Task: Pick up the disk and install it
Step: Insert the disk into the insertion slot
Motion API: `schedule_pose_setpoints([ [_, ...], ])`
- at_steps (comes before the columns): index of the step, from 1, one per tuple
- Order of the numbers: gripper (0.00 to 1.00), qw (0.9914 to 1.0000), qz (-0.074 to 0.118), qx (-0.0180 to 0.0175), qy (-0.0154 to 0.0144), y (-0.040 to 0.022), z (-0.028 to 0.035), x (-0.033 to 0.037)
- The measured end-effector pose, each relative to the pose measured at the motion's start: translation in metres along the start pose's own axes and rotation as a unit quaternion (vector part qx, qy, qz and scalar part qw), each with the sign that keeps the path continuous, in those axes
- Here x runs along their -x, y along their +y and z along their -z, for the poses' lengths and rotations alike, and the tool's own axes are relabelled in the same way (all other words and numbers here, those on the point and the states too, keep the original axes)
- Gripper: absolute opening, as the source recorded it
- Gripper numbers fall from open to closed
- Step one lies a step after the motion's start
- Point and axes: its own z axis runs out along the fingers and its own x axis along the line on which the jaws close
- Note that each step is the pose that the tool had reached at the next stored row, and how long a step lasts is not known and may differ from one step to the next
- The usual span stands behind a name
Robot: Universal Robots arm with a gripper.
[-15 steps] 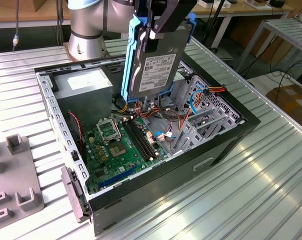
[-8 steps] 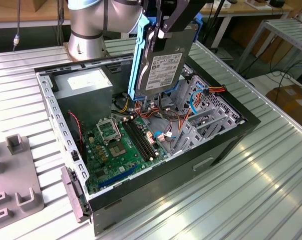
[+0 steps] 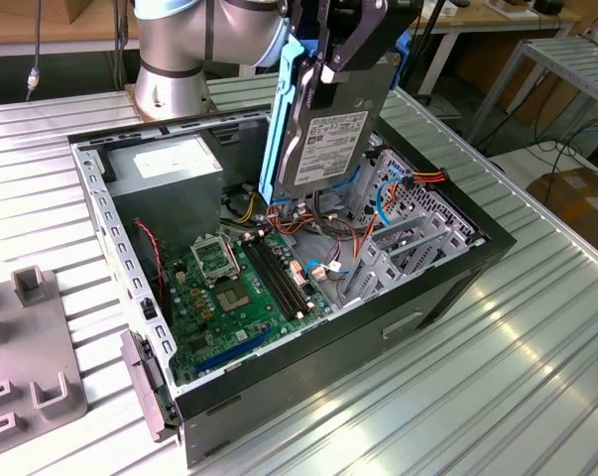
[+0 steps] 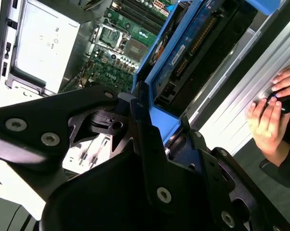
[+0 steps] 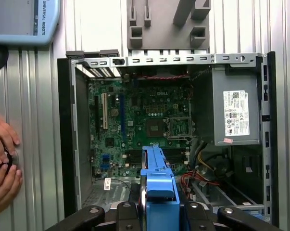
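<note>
The disk [image 3: 328, 134] hangs on edge above the open computer case [image 3: 378, 327]. It is a grey-metal drive with a white label and blue side rails, and it tilts over the case's back half. My gripper [image 3: 330, 58] is shut on its upper end, with black fingers [image 3: 358, 35] on either side. In the first wrist view the disk's blue rail [image 5: 157, 185] points down at the motherboard between the gripper [image 5: 157, 214] fingers. The second wrist view shows the disk [image 4: 183, 53] edge-on, reaching out from the gripper [image 4: 149, 118].
Inside the case are a green motherboard [image 3: 239, 288], a grey power supply box [image 3: 170, 169], and a metal bay with orange and blue cables [image 3: 403, 223]. A grey fixture [image 3: 31, 337] stands at the exterior view's left. A person's hands [image 5: 3, 163] rest beside the case.
</note>
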Motion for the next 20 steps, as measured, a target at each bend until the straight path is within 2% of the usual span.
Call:
schedule_pose_setpoints([
  [3,0.37,1.00000,0.000,0.0000,0.0000,-0.0010,-0.0001,-0.0035],
  [5,0.37,1.00000,0.000,0.0000,0.0000,-0.0037,-0.0003,-0.0040],
  [12,0.37,1.00000,0.000,0.0000,0.0001,-0.0218,-0.0006,-0.0039],
  [16,0.37,1.00000,0.000,0.0000,0.0002,-0.0262,-0.0010,-0.0060],
  [20,0.37,1.00000,0.000,0.0000,0.0001,-0.0288,-0.0015,-0.0120],
])
